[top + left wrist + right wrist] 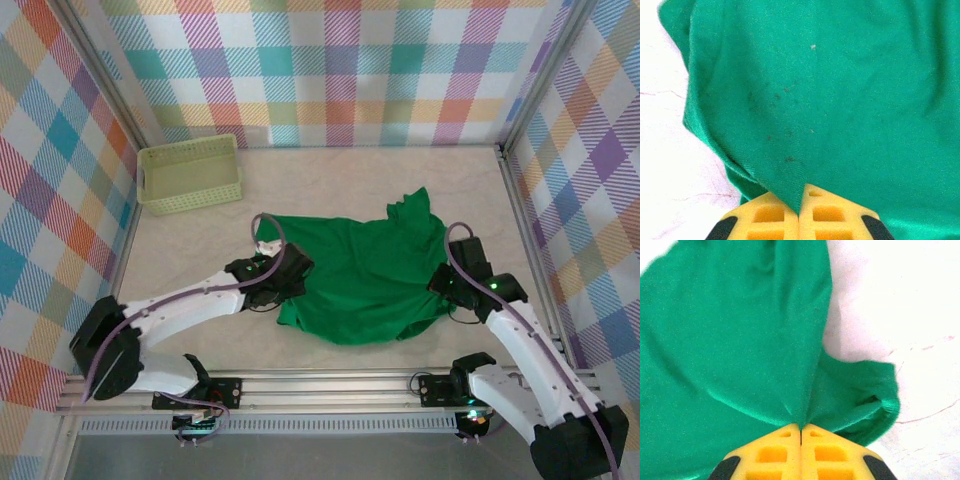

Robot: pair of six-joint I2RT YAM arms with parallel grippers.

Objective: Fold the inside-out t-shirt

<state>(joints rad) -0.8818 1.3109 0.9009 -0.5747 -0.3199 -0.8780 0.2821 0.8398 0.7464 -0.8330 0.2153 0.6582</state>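
Wrinkled green t-shirt [365,275] (small dark specks), edges in clenched left gripper [799,196] and right gripper [801,429].

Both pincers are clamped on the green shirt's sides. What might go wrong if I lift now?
1. The left pincer holds just a thin tented ridge of the t-shirt at its tips, so the cloth may slip out under tension.
2. The right pincer pinches a gathered fold beside a rolled edge. It may be holding several layers, so the t-shirt could rise bunched.
3. The t-shirt lies crumpled, so wrinkles may get folded in.
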